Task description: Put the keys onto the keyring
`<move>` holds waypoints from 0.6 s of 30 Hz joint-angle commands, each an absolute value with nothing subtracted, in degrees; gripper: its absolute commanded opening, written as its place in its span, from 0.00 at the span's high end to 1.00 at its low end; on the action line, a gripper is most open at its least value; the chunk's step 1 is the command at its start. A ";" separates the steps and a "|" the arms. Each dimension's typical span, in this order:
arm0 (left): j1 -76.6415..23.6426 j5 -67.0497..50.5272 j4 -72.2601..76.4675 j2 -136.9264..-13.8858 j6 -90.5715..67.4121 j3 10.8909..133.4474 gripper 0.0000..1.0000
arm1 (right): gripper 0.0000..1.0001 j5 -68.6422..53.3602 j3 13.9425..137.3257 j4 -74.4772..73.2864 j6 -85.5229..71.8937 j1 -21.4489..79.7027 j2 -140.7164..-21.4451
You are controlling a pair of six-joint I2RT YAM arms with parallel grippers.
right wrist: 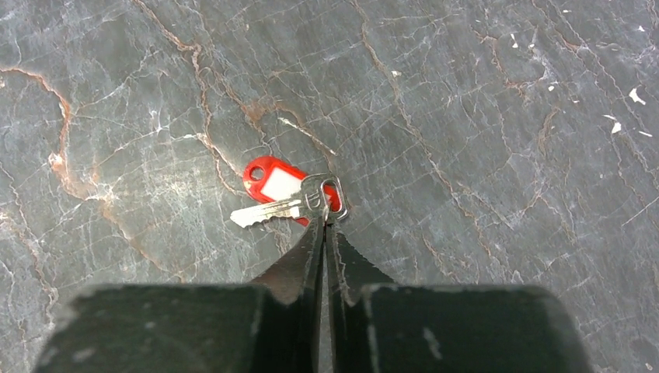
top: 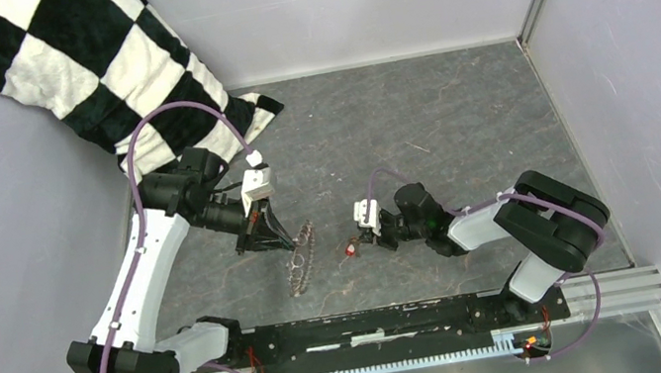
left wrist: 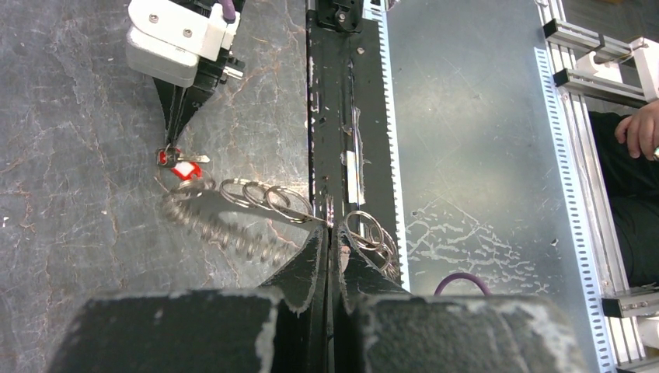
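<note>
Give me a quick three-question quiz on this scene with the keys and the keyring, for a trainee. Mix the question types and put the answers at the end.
1. True or false: the left gripper is shut on the keyring.
2. What colour is the plastic part of the keys? A blue, B red, C green.
3. Fill in: the checkered cushion lies at the far ___ corner of the table.
Key: 1 true; 2 B; 3 left.
</note>
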State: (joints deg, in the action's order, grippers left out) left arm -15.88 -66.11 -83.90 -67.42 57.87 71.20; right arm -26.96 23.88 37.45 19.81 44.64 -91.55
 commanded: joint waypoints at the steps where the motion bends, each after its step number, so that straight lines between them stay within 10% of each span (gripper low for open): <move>1: -15.86 -67.84 -83.93 -66.18 56.10 72.73 0.98 | 0.97 -27.27 25.05 37.60 20.56 45.24 -90.72; 18: -16.53 -82.68 -83.93 -65.71 56.55 75.66 0.98 | 0.99 -11.90 42.71 2.71 37.59 56.55 -56.51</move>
State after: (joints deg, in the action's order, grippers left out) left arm -15.88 -70.67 -83.96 -66.43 57.84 71.90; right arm -17.04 33.17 17.93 28.84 51.88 -64.51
